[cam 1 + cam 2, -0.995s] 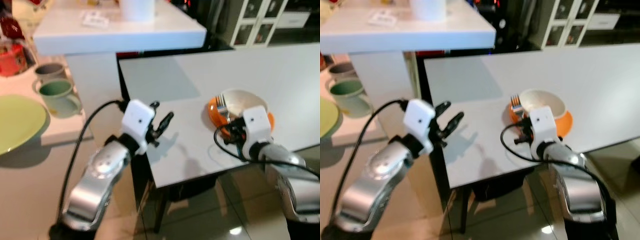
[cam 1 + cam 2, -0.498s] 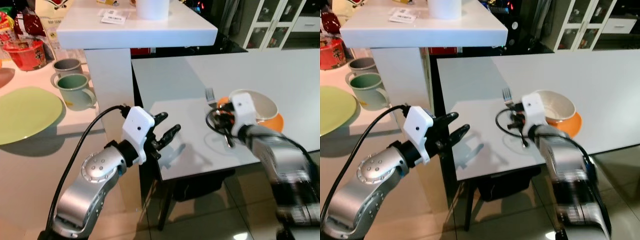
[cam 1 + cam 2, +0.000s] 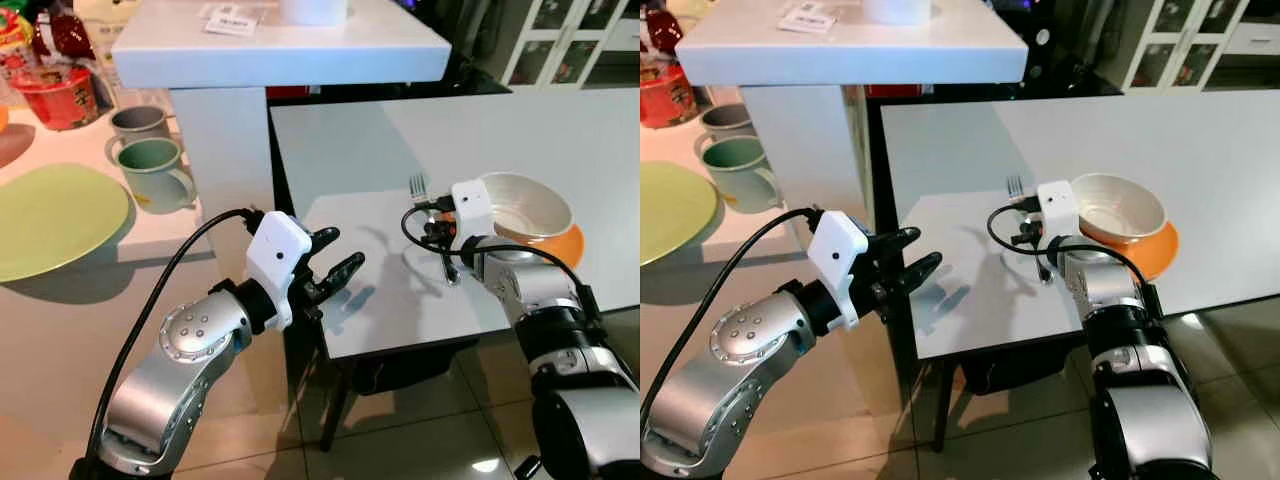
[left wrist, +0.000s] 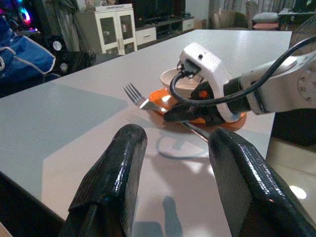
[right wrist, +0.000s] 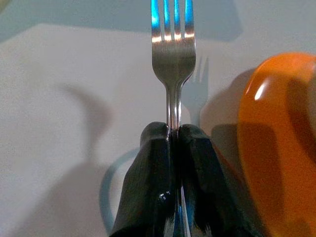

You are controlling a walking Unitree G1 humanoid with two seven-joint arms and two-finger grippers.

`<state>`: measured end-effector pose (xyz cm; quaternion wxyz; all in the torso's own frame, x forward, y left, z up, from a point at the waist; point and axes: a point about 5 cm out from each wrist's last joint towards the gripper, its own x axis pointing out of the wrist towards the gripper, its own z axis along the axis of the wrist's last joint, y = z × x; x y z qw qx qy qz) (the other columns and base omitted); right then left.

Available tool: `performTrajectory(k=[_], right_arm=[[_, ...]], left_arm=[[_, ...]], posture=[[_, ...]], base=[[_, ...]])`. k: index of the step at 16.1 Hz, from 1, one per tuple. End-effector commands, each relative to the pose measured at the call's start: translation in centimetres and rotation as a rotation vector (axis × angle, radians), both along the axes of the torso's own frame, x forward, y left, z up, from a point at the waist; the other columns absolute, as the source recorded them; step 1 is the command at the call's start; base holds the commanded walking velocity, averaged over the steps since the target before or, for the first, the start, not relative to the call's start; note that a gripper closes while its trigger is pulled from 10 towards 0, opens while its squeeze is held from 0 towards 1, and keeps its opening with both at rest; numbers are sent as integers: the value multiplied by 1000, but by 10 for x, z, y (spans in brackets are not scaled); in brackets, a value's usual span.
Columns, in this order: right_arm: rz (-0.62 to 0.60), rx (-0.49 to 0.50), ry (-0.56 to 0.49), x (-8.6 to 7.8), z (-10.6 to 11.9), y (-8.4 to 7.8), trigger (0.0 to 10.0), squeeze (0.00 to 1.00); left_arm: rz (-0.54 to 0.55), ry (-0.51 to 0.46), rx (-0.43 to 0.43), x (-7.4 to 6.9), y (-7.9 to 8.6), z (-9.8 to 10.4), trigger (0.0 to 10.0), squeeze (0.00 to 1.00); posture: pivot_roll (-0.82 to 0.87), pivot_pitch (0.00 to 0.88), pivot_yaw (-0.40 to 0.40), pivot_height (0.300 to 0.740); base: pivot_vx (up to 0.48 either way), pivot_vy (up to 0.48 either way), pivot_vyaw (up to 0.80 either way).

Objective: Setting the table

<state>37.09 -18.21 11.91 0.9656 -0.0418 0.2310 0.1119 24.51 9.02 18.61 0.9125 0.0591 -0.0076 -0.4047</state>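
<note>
A steel fork is pinched in my right gripper, which is shut on its handle just above the white table. The tines point toward the table's far side, and the handle's end trails toward the near edge. In the right wrist view both fingers press on the fork. To the fork's right stands a white bowl on an orange plate. My left gripper hovers open by the table's near left corner, with nothing between its fingers.
A lower counter on the left carries a green plate, a green mug, a grey mug and a red noodle cup. A thick white shelf overhangs the table's back left. Tiled floor lies below the near edge.
My right gripper has carried the fork from over the bowl's left rim to the table on the bowl's left. The camera has shifted. The left gripper holds roughly the same pose.
</note>
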Motion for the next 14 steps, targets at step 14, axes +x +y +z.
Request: performTrajectory(k=[14], right_arm=[[-66, -107, 33, 14, -1, -11, 10000, 0]], left_arm=[[-70, 8, 10, -8, -6, 8, 10000, 0]], posture=[[-8, 68, -12, 740]], base=[[0, 0, 0]])
